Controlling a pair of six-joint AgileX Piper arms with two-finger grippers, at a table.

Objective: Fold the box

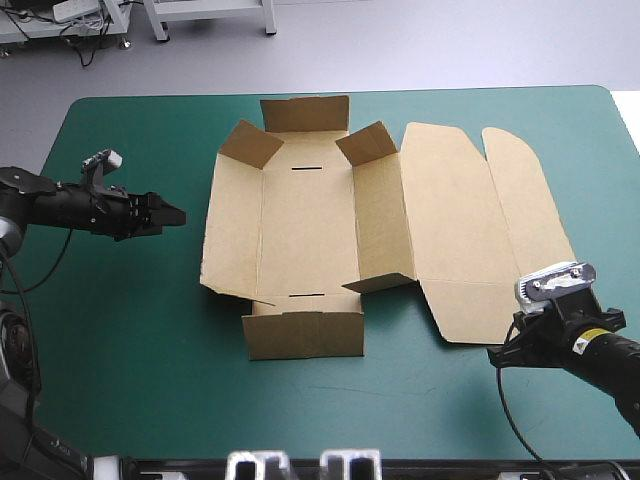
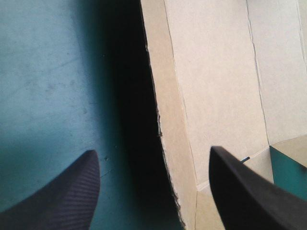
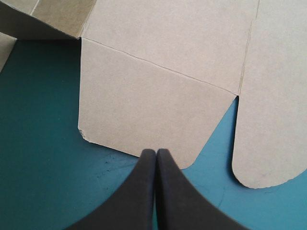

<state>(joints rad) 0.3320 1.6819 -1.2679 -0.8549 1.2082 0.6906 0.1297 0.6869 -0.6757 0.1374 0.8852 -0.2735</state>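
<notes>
The brown box [image 1: 300,215] lies in the mid. of the table, on the teal-green cover [image 1: 130,330]. It is a cut sheet, open, not yet a tray. Its L side wall [image 1: 232,225] is tipped up a bit, w/ a dark shadow under it in the L wrist view. The R side wall [image 1: 380,225] & the two far corner bits stand up too. The lid [image 1: 445,210] lies flat, out toward the table's R edge.

The L gripper [image 1: 175,215] hangs just beside the L side wall, not touching it. Its black fingers [image 2: 62,191] are wide apart, & the wall's edge shows ahead, between them.

The R gripper [image 3: 156,152] is by the near R part of the sheet. Its fingers are pressed together in one point. The tip lines up with the round edge of the lid's small near flap [image 3: 144,105]. It is up off the flap, not touching.
</notes>
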